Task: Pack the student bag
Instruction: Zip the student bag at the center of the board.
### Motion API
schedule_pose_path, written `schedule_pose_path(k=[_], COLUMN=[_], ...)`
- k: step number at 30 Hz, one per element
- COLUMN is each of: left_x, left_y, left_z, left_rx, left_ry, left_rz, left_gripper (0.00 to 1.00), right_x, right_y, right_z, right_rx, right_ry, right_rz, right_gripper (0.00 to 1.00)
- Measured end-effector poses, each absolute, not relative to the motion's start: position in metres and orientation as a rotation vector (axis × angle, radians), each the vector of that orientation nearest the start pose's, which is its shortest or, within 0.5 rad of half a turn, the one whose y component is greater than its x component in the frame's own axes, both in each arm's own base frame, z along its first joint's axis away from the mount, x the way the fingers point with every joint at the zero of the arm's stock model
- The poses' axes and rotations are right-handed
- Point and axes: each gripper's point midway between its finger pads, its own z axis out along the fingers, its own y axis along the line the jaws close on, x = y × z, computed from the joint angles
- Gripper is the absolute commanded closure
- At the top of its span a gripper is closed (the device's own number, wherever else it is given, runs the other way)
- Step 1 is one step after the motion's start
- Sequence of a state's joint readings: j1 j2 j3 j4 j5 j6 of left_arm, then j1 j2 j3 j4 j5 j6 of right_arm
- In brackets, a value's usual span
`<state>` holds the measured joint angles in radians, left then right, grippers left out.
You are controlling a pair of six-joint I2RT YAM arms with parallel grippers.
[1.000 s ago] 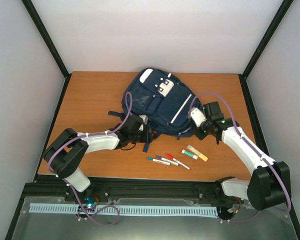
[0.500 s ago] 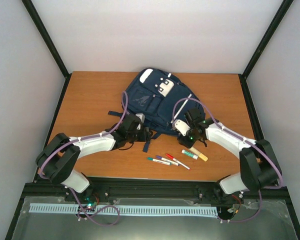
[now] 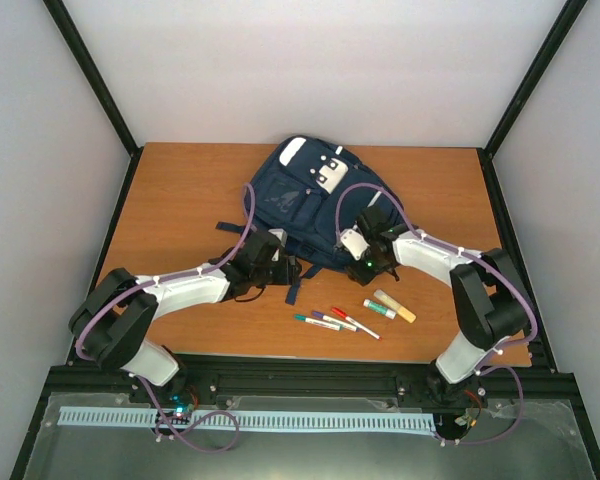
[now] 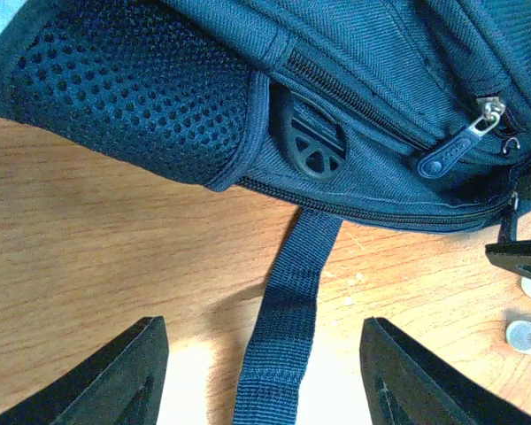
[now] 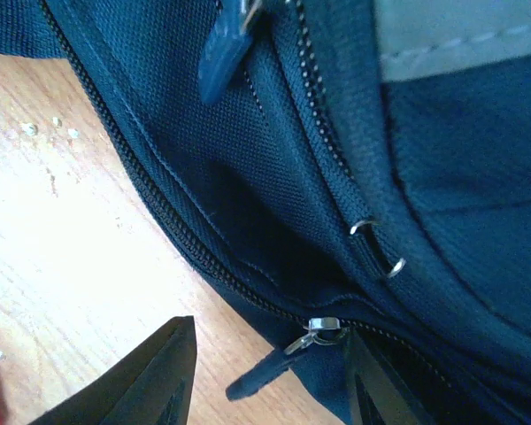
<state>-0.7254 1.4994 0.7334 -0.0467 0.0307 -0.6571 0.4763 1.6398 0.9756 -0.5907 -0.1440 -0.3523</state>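
The student bag [image 3: 305, 200], navy with a white patch near its top, lies flat at the middle of the table. My left gripper [image 3: 292, 270] stands open at its near-left corner. In the left wrist view a loose dark strap [image 4: 288, 301] runs between the spread fingers [image 4: 115, 381], below the mesh side pocket [image 4: 133, 88]. My right gripper [image 3: 365, 263] is at the bag's near edge, open. In the right wrist view a dark zip pull [image 5: 270, 370] hangs from its metal slider [image 5: 325, 327] between the two fingers [image 5: 146, 381], touching neither clearly.
Several marker pens [image 3: 325, 321] and two glue sticks [image 3: 390, 306] lie on the wood in front of the bag, between the arms. A second zip pull [image 4: 454, 150] shows on the bag's front pocket. Black frame posts line the table's sides.
The right arm swung left from the bag's right side to its near edge, and its jaws widened a little. The left arm barely moved.
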Motion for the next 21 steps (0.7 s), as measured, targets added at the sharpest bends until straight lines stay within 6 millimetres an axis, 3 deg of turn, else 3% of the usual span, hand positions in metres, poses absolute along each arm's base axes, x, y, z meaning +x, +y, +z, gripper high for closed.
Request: schedule_pose_path(k=[6,16,21], left_x=[0.285,0.285,0.286], left_y=[-0.260,-0.259,-0.259], left_z=[0.069,0.068,0.069], left_rx=[0.100,0.100,0.100], left_ry=[2.502,2.502,2.501], left_rz=[-0.655,-0.652,-0.651], left_gripper=[0.39,0.39,0.39], right_x=[0.296,0.303,0.300], right_y=[0.177,0.166,0.163], right_z=[0.035,0.039,0.039], right_rx=[-1.177,-1.175,-1.184], right_ry=[2.584,2.562,2.553], right_rz=[0.160,0.055,0.041], right_gripper=[0.62,0.92,0.93])
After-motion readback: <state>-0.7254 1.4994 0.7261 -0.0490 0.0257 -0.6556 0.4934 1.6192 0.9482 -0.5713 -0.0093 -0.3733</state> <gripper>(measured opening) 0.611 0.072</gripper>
